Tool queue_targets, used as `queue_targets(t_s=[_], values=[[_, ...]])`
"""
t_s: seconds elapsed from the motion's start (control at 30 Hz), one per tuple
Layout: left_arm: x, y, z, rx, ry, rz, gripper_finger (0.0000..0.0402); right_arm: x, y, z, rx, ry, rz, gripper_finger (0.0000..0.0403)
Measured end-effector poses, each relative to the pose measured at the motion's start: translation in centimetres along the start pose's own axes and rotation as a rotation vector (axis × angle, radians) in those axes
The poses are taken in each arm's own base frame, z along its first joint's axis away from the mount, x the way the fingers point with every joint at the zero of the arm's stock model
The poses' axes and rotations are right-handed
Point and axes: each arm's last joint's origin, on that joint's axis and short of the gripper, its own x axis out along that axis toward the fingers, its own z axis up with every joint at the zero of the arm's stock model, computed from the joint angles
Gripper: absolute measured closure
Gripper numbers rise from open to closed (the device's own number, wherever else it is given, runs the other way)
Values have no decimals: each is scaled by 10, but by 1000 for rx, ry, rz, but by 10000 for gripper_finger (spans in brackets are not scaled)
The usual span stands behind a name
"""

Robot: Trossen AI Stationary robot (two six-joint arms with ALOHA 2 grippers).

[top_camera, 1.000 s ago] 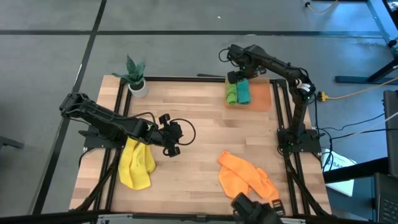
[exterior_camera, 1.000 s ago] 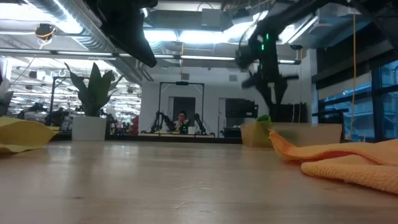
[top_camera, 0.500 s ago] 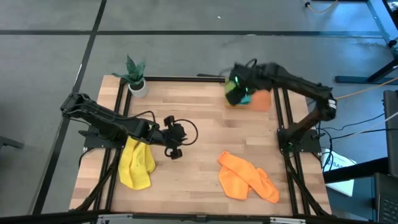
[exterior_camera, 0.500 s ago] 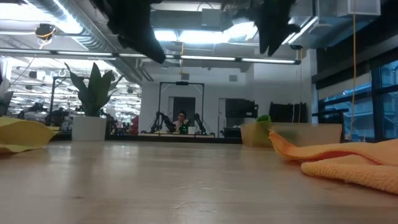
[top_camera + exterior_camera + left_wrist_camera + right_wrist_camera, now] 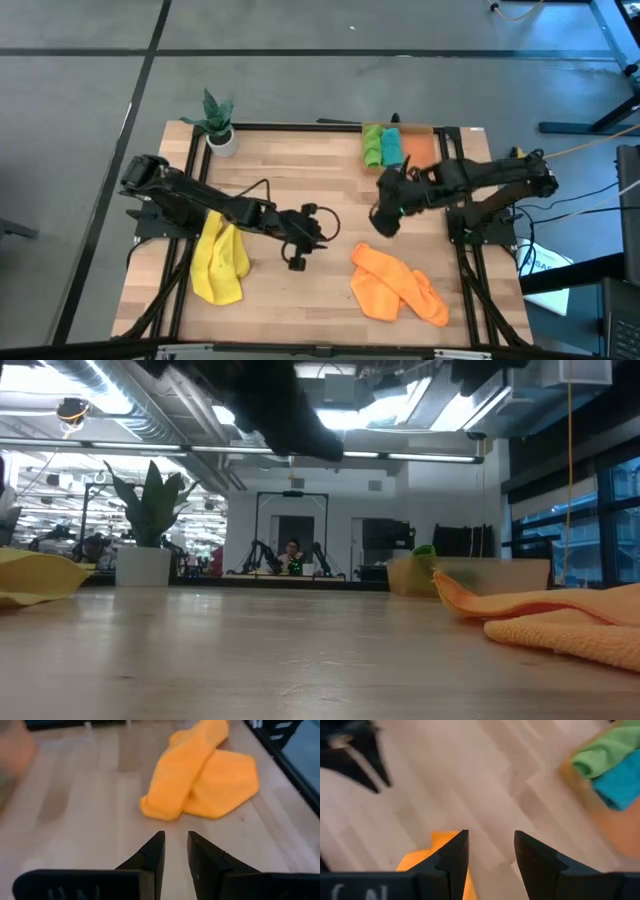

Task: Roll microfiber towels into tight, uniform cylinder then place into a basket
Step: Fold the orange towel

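The orange towel (image 5: 395,285) lies crumpled and unrolled on the table at the near right; it also shows in the left wrist view (image 5: 200,775). The yellow towel (image 5: 220,262) lies crumpled at the near left. A green roll (image 5: 372,147) and a teal roll (image 5: 391,148) lie side by side in the orange basket (image 5: 422,155) at the far right. My left gripper (image 5: 318,235) is open by a narrow gap (image 5: 175,852), mid-table, pointing at the orange towel. My right gripper (image 5: 383,222) is open (image 5: 491,852) above the table, just beyond the orange towel's far end.
A small potted plant (image 5: 218,125) stands at the far left corner. Black frame rails (image 5: 455,200) run along the table's left and right sides. Bare wood (image 5: 300,175) lies between the plant, the basket and the two loose towels.
My right gripper has left the basket, swinging toward the table's near edge and rising, and now hangs beyond the orange towel. My left gripper has moved toward the table's right edge, toward the orange towel, and has turned at the wrist. No towel has moved.
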Motion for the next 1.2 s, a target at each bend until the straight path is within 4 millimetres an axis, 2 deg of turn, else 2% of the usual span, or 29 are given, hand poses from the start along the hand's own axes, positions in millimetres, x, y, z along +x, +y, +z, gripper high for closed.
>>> queue_targets(t_s=[0.27, 0.4, 0.5, 0.6, 0.77, 1.1, 1.2], values=[[49, 5, -16, -84, -69, -113, 330, -9, 19, -22, -31, 12, 50, 243], [67, 4, -24, -101, -109, -111, 330, -11, 22, -26, -28, 15, 61, 243], [77, 3, -32, -176, -111, -115, 330, -12, 24, -28, -35, 16, 65, 243], [84, 3, -37, -247, -106, -119, 330, -12, 24, -29, -37, 16, 66, 243], [92, 3, -46, -228, -86, -75, 330, -12, 24, -29, -37, 16, 66, 243], [99, 3, -47, -284, -149, -63, 330, -12, 24, -29, -37, 16, 66, 243], [101, 4, -52, -339, -128, -34, 330, -12, 24, -29, -36, 15, 67, 243]])
